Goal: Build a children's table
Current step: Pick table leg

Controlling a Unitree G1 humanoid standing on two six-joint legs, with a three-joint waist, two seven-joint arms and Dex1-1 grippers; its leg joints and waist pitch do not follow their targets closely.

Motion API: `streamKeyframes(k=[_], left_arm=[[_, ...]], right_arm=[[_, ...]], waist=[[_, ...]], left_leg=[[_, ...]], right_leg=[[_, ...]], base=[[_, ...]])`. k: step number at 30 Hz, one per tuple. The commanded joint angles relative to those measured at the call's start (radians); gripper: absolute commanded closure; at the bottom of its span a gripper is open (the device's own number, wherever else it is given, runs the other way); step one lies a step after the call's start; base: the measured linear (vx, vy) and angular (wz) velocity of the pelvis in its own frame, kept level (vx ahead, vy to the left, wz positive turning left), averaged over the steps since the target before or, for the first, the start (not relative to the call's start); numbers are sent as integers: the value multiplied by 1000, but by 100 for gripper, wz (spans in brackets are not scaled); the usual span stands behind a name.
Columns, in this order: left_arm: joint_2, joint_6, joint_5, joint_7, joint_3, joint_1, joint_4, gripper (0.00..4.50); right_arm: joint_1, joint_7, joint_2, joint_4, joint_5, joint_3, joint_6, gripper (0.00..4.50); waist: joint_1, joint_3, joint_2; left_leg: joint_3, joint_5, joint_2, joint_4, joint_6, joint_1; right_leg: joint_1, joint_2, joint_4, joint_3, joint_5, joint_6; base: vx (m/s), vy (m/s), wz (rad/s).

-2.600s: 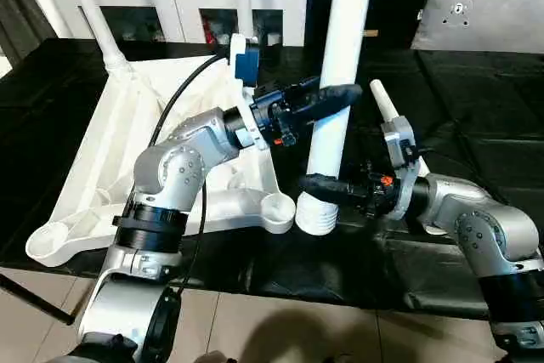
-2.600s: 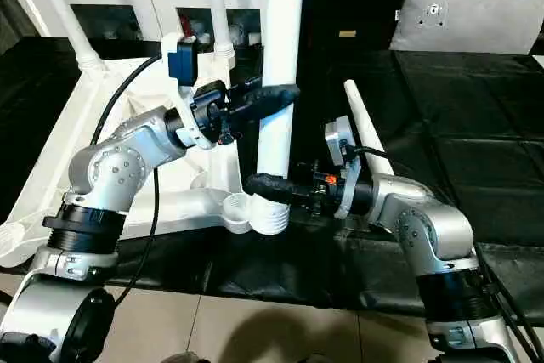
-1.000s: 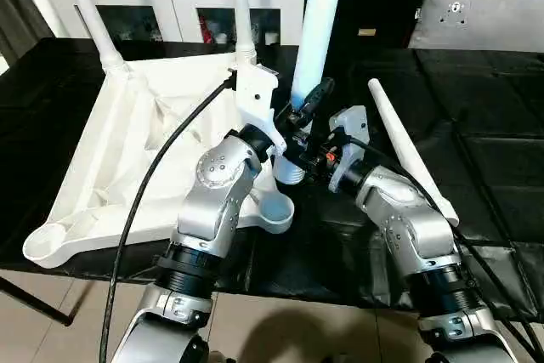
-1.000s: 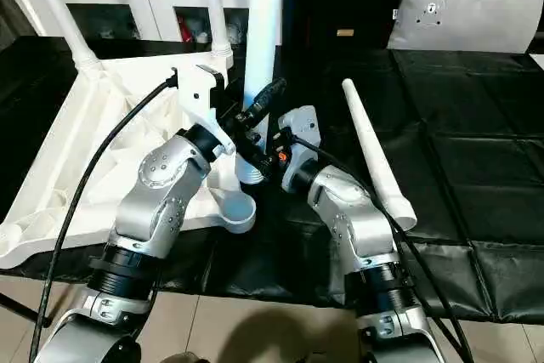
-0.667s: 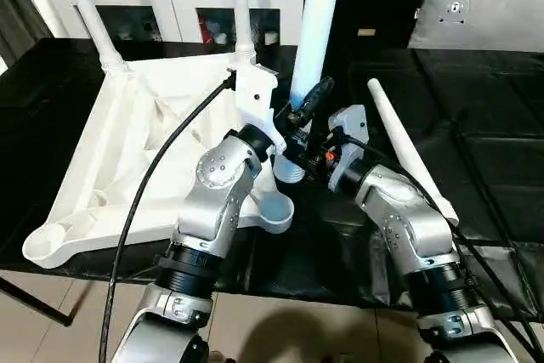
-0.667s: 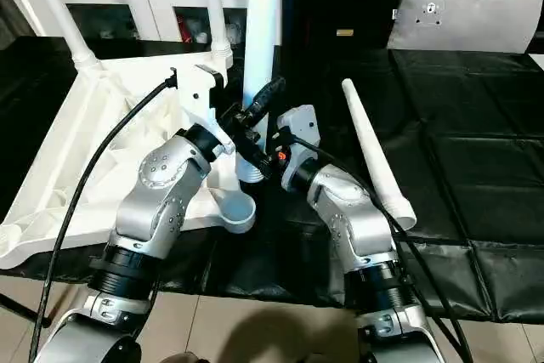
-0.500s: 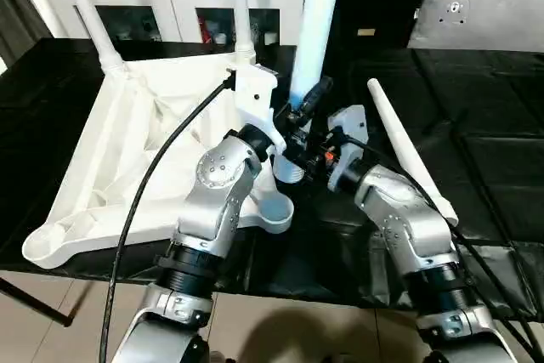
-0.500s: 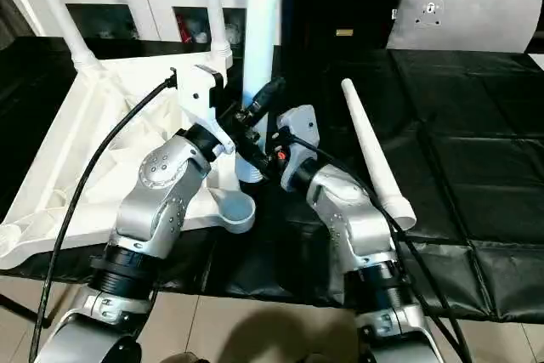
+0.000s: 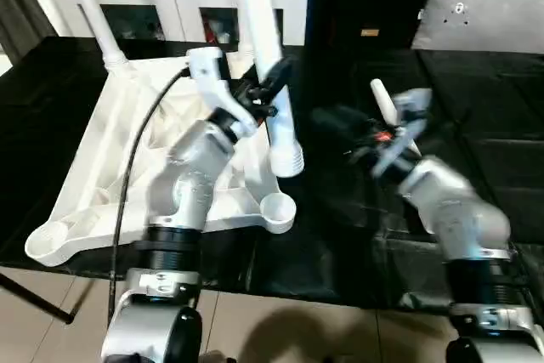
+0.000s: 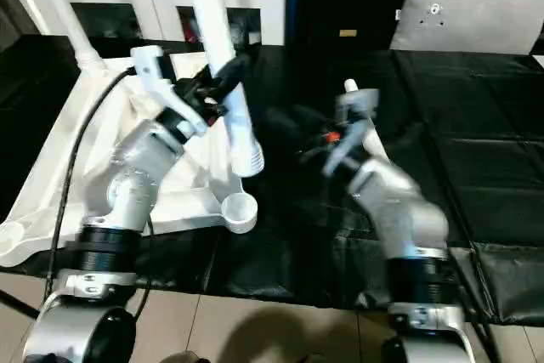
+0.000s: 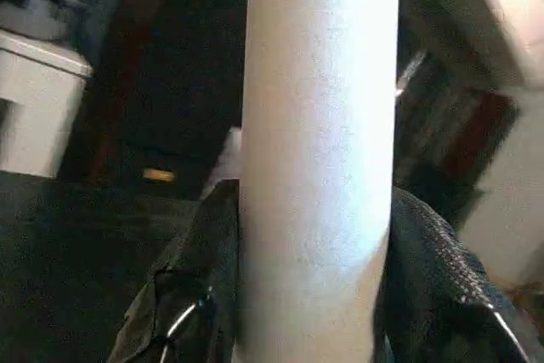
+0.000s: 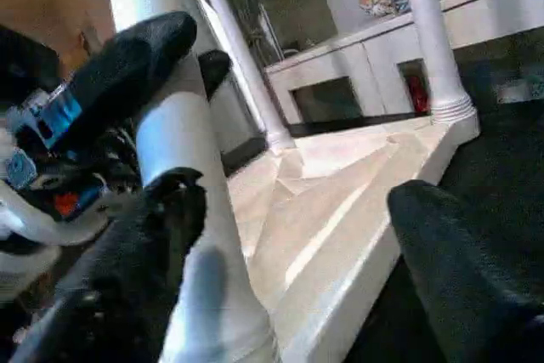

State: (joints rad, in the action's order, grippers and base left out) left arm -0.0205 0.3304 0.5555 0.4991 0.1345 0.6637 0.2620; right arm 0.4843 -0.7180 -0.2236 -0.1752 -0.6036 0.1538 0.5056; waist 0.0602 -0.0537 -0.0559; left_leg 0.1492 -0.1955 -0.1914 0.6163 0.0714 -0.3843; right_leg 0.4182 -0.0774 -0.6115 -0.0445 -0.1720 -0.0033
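Left eye view: left gripper [image 9: 270, 89] pinching a white leg [image 9: 270, 74], tilted, ribbed foot end hanging over the black mat just above and beside the near corner socket [image 9: 277, 207] of the upturned tabletop [image 9: 102, 159]. Left wrist view confirms fingers [image 11: 438, 269] pressed against both sides of the leg. Right gripper [image 12: 289, 210] spread wide, off the leg, holding nothing. Two legs [image 9: 89, 6] already upright in the far sockets; a spare leg [image 9: 382, 101] lying on the mat behind the right arm.

Likely step: seat the held leg in the near socket. Best done by bringing the leg upright first, centring the ribbed end over the socket, then pushing straight down; right gripper could steady the tabletop.

Top of held leg cut off. Right arm blurred, spare leg mostly hidden. Socket depth hard to judge.
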Motion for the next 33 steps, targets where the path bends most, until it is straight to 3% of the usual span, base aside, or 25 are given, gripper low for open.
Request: streamKeyframes(k=[1,5,11,18,24,25,33], left_arm=[[19,56,63,60,12,22,-28,264],[35,95,93,109,6,22,-44,264],[71,176,152,220,-25,23,-77,264],[116,239,197,378,-81,5,-139,264],[121,222,174,404,-115,-8,-165,264],[120,216,166,403,-122,-11,-169,264],[125,208,140,415,-140,-23,-176,264]], right_arm=[[-4,-24,-21,36,-56,32,50,34],[-9,-52,-43,46,-67,30,77,1],[-16,-141,-100,86,-94,-10,127,0],[-40,-285,-188,129,-55,-105,145,0],[-52,-339,-203,148,-41,-163,140,0],[-50,-333,-197,145,-36,-171,136,27],[-42,-312,-172,112,5,-201,104,85]], waist=[[4,79,19],[3,77,18],[4,77,20],[6,76,21],[5,74,23],[5,75,22],[2,76,23]], left_leg=[[14,-60,-10,-62,-85,5],[14,-68,-10,-63,-80,3],[14,-65,-10,-63,-76,4],[13,-66,-12,-64,-78,4],[14,-84,-13,-65,-71,4],[13,-80,-13,-64,-70,4],[13,-73,-12,-64,-64,3]], right_leg=[[-71,-39,63,25,-123,-235],[-72,-39,66,23,-138,-231],[-73,-39,65,24,-145,-229],[-74,-39,64,24,-151,-228],[-73,-40,69,25,-186,-223],[-73,-40,68,25,-184,-224],[-73,-39,67,25,-181,-213]], base=[[0,0,0],[0,0,0],[0,0,0],[0,0,0],[0,0,0],[0,0,0],[0,0,0]])
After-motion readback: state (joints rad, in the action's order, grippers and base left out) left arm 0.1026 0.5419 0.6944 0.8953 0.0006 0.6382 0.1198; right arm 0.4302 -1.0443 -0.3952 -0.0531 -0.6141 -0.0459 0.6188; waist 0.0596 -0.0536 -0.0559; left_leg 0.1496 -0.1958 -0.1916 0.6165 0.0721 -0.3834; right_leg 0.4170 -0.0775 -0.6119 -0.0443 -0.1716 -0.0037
